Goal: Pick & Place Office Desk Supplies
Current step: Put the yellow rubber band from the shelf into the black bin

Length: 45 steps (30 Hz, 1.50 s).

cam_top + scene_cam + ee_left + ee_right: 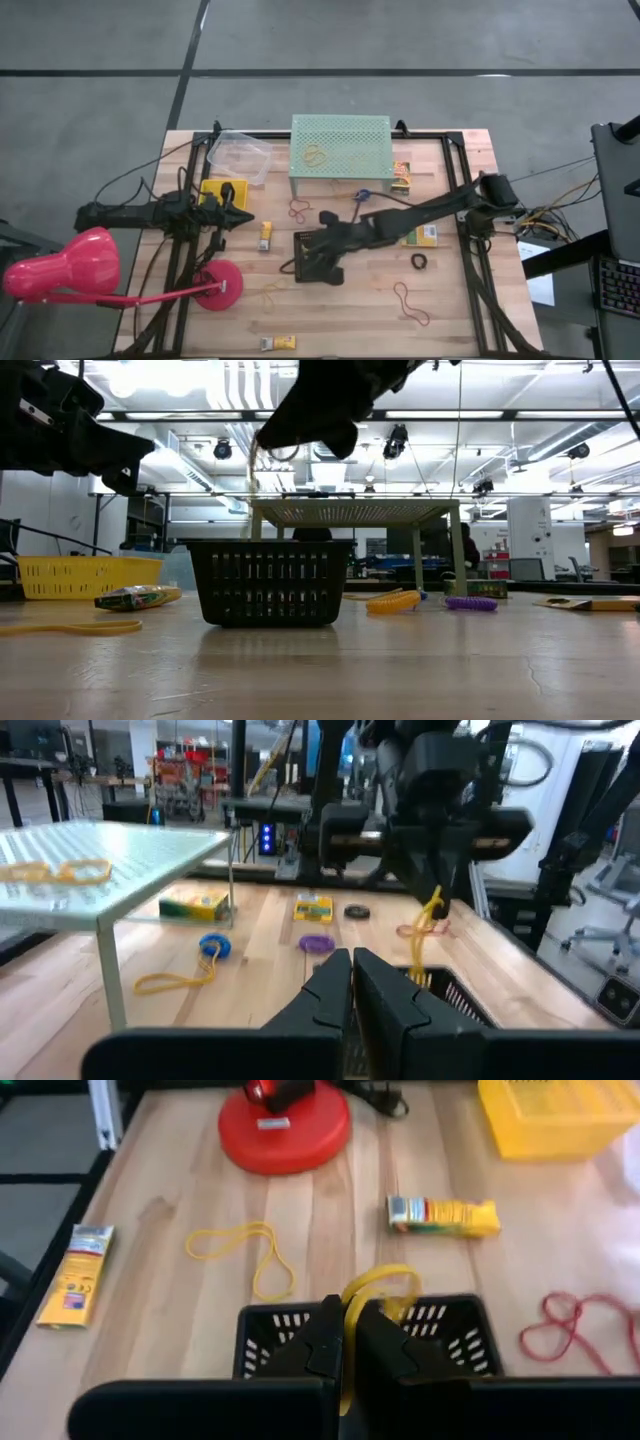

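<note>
My right gripper (345,1342) is shut on a yellow rubber band (431,916) and hovers over a black slotted basket (312,264) at the table's middle. In the low view the basket (270,582) stands on the table with the gripper (310,420) high above it. My left gripper (248,216) waits shut at the table's left, beside a yellow basket (220,192). Loose supplies lie on the table: red bands (300,210) (410,302), a yellow band (245,1250), small printed boxes (442,1215) (75,1275) and a black ring (419,262). My right gripper pinches the yellow rubber band between its two fingers, with a loop (383,1283) sticking out past the fingertips. The fingers slant down from the table's right side. The band hangs slack below them (428,935), clear of the table, over the basket's open top.
A mint-green perforated stand (340,150) at the far middle carries a yellow band (316,155). A clear container (240,156) sits to its left. The pink lamp (60,268) has its round base (217,288) at the near left. A blue ring (362,194) lies by the stand.
</note>
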Motion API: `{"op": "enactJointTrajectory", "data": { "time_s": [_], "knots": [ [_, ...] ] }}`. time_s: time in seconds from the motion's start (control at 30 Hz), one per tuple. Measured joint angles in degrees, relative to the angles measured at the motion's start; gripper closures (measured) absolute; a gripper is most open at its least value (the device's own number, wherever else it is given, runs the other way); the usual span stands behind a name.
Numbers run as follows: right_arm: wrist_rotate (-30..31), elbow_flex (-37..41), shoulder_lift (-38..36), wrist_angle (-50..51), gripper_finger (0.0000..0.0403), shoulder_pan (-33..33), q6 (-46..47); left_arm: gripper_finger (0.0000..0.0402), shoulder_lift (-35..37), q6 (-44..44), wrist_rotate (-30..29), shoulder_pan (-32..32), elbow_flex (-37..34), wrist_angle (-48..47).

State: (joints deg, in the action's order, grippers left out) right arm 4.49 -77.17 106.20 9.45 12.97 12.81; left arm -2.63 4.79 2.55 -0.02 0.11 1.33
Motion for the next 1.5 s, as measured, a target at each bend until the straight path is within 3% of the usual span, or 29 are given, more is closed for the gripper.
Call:
{"op": "enactJointTrajectory", "data": {
  "time_s": [0.27, 0.5, 0.97, 1.5],
  "knots": [
    [0.17, -0.19, 1.87, 4.53, 0.0394, 0.0, 6.49, 0.0378, -0.51, 0.0, 0.0, -0.02, 0.01, 0.19],
    [1.82, 0.74, 1.81, 7.73, 0.0394, -0.02, 6.68, 0.0378, -1.31, 0.0, 0.0, -0.02, 0.01, 0.12],
    [3.06, 1.47, 9.44, 7.14, 0.0394, -0.04, 4.8, 0.0378, -1.33, -0.02, 0.0, 0.0, 0.0, 0.17],
    [2.94, 0.55, 8.78, 3.66, 0.0391, -0.39, 5.4, 0.0378, -1.33, -0.01, 0.0, -0.02, 0.01, 0.17]
  ]
}}
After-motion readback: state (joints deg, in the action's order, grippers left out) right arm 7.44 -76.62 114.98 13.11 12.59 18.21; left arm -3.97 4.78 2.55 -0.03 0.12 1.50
